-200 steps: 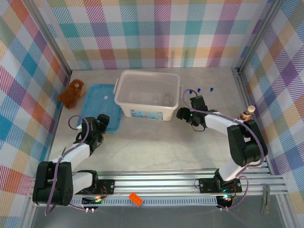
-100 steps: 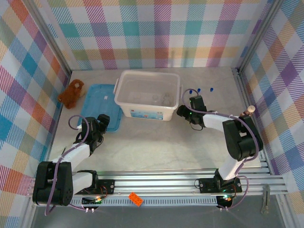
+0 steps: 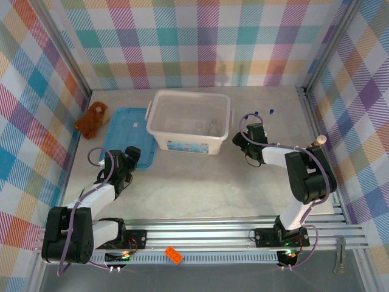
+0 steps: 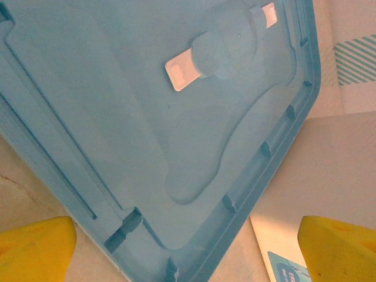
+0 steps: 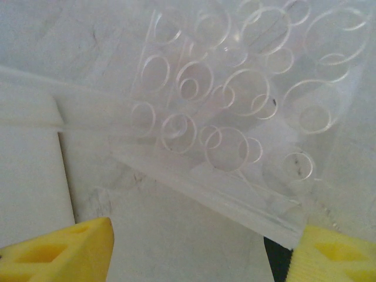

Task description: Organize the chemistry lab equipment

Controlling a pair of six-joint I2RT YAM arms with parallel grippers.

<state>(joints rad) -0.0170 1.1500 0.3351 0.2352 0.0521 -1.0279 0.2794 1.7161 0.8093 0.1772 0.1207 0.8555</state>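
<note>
Two grippers are low over the table, and neither is carrying anything.

Left gripper [image 4: 188,247]: the yellow pads sit at the bottom corners of its wrist view, spread about as wide as they go, with nothing between them. It hangs over the near corner of the blue bin lid [image 4: 176,117], which lies flat at centre left of the overhead frame beside the white storage bin [image 3: 206,145]. I read this arm as parked. The lid is off so the bin is open for loading.

Right gripper [image 5: 202,247]: the jaws are partly spread and not closed on anything, with bare tabletop [image 5: 176,235] between the pads. The clear test tube rack [image 5: 235,117] lies just ahead. Its near corner reaches toward the right-hand pad, but I cannot tell whether they touch. The bin wall fills the left edge of that view, but the rack stands clear of the bin's right side, with bare tabletop between them.

Blue-capped test tubes [image 3: 256,114] show just beyond the gripper, right of centre in the overhead frame. A few clear pieces lie on the bin floor, too faint to name.

My guess is that I am lining up on the rack. Clear plastic is hard to judge, so an edge grip may slip.

The plush toy [image 3: 91,118] at far left and the striped bottle figure [image 3: 316,143] at far right are not part of the job.
</note>
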